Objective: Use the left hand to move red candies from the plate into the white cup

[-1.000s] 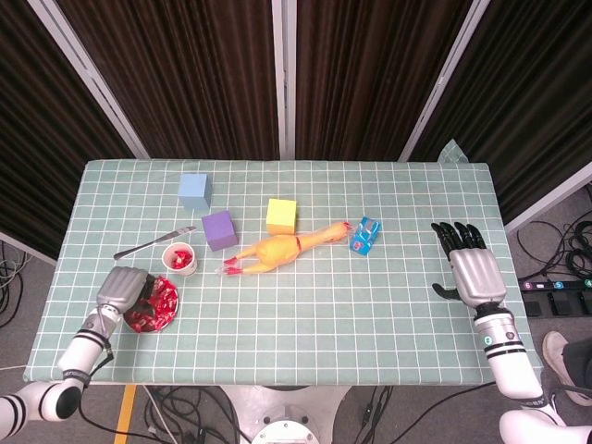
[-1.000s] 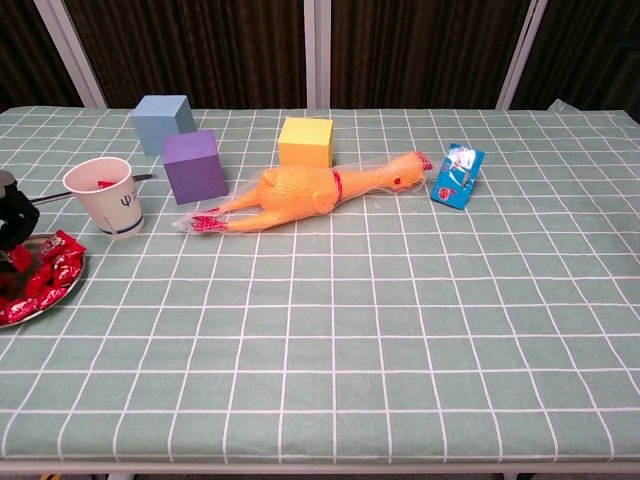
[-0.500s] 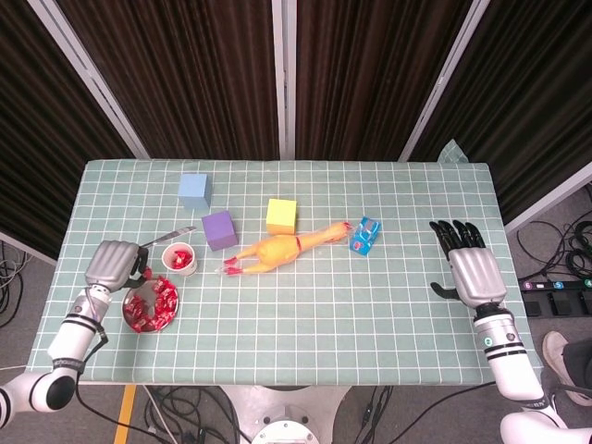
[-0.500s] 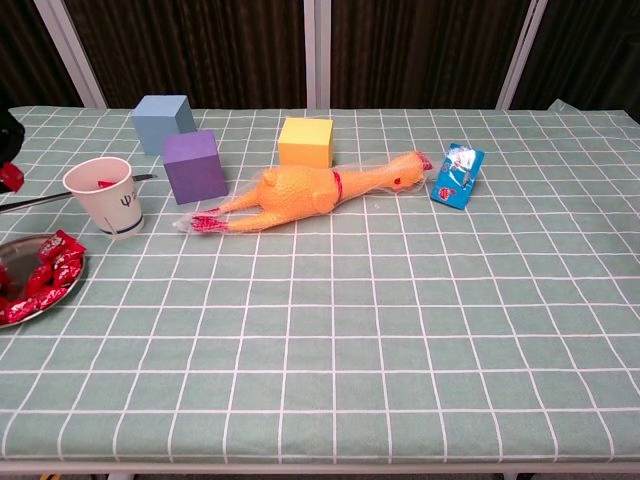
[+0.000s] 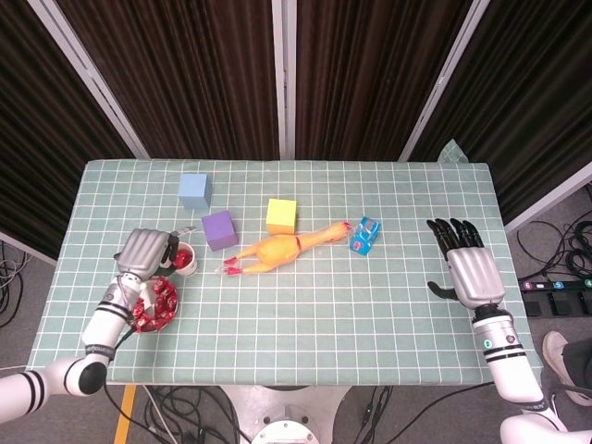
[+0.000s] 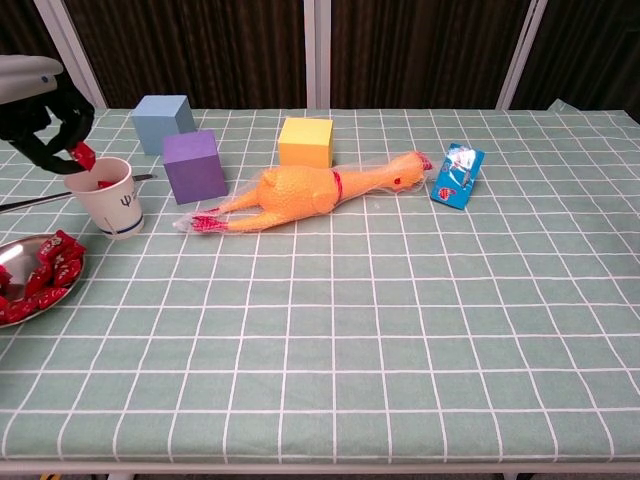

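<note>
One red candy (image 6: pixel 83 156) is pinched in the left hand (image 6: pixel 45 110), just above the rim of the white cup (image 6: pixel 108 197); more red candy already inside the cup. Plate (image 6: pixel 50 296) sits at 7 o'clock from the cup, w/ a pile of red candies (image 5: pixel 159 302) on it. Knife (image 5: pixel 188 230) lies behind the cup, at approx. 11 o'clock. Purple block (image 6: pixel 195 165) at cup's 2 o'clock, rubber chicken (image 6: pixel 310 192) at 3. Right hand (image 5: pixel 467 264) hovers above the table (image 5: pixel 370 314), fingers spread, holding nothing.
</note>
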